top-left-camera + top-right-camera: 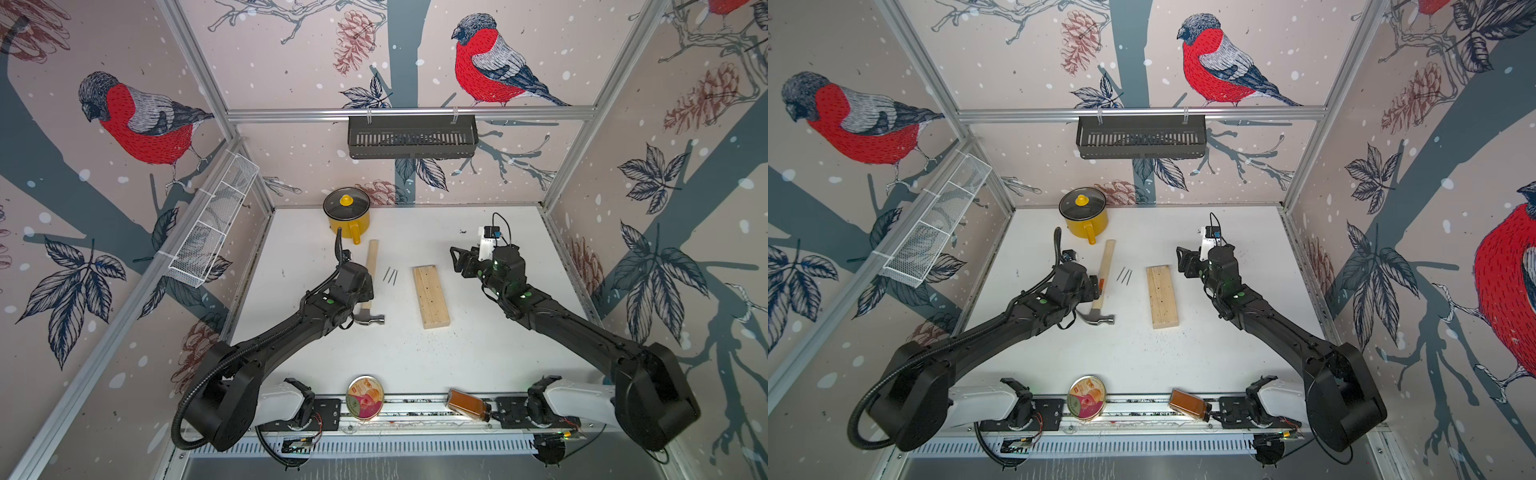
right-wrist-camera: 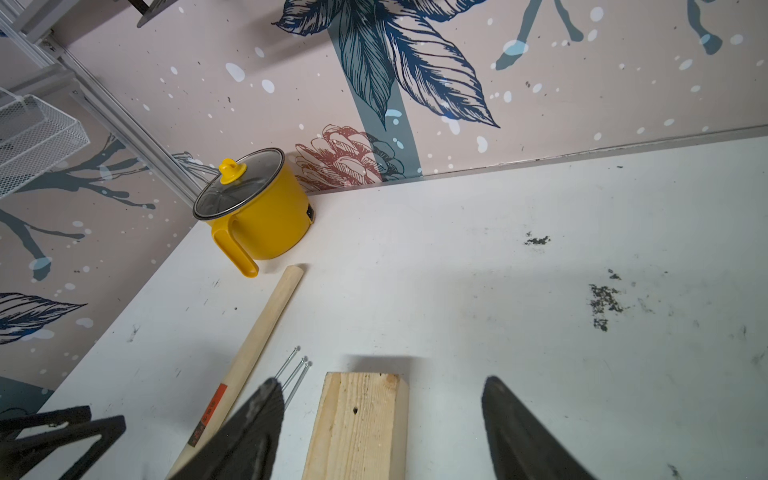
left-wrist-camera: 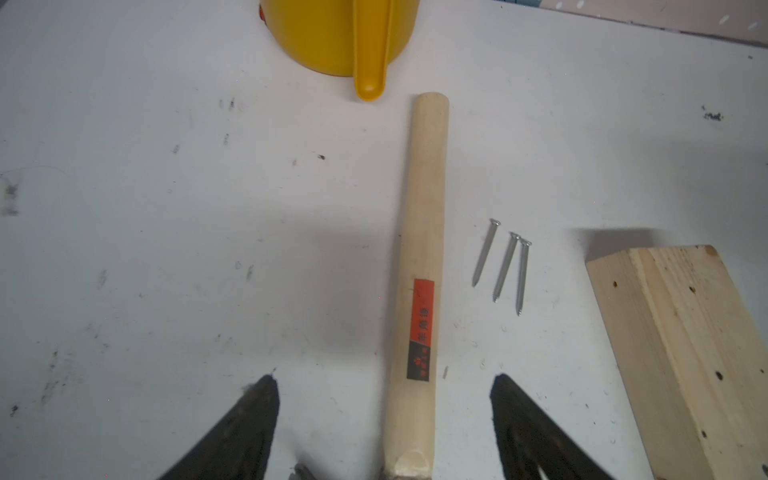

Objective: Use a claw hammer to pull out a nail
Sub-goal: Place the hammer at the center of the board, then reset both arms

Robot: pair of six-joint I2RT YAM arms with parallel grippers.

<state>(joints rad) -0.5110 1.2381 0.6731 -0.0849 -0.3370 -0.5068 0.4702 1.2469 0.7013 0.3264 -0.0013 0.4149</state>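
Observation:
The claw hammer [image 1: 371,266] lies flat on the white table, its grey head [image 1: 1100,319] toward the front and its pale handle [image 3: 424,208] pointing at the back. My left gripper [image 3: 385,377] is open and hovers well above the handle; neither finger touches it. Three loose nails [image 3: 505,266] lie side by side between the hammer and a pale wood block [image 1: 431,297] with several small holes in its top. My right gripper [image 2: 382,379] is open and hovers over the block's far end [image 2: 357,415], holding nothing; it also shows in a top view [image 1: 456,259].
A yellow pot [image 1: 347,216] with a glass lid stands at the back, just beyond the handle's end. A round tin [image 1: 365,397] and a brown bottle [image 1: 467,405] lie on the front rail. A white wire basket [image 1: 212,224] and a black shelf [image 1: 411,137] hang on the walls.

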